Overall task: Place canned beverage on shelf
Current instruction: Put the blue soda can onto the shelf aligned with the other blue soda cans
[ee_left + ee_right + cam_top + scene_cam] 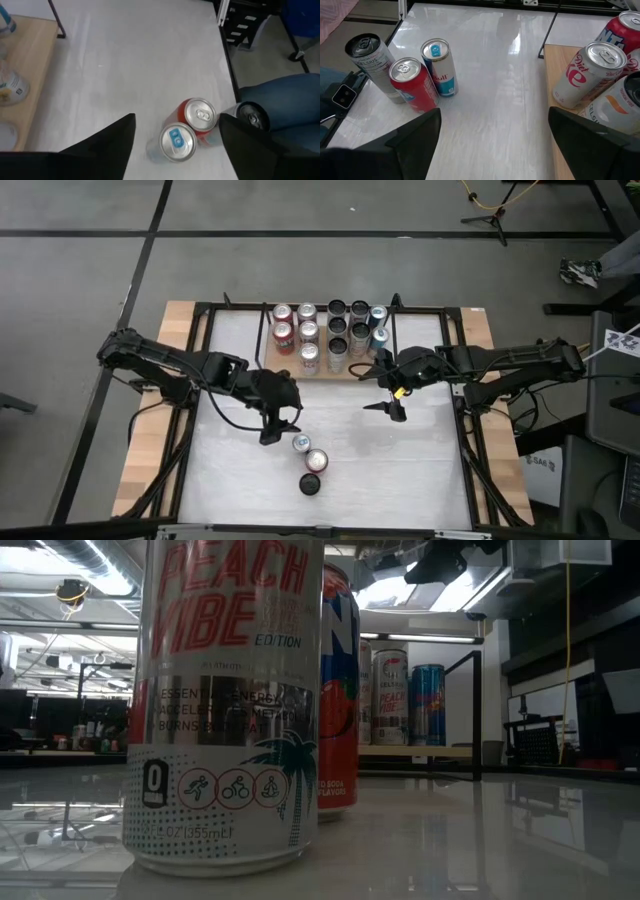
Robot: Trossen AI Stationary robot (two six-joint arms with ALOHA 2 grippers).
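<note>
The left gripper (283, 423), jaws spread and empty, hovers just shelf-side of the blue-topped can (301, 443); the red can (316, 460) touches it, so descending could topple both.

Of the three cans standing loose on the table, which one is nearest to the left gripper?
The slim blue-topped can, at the end of the row closest to the open left gripper. The red can comes next, the black-topped can farthest.

Peach Vibe can (225, 700), top cut off
</note>
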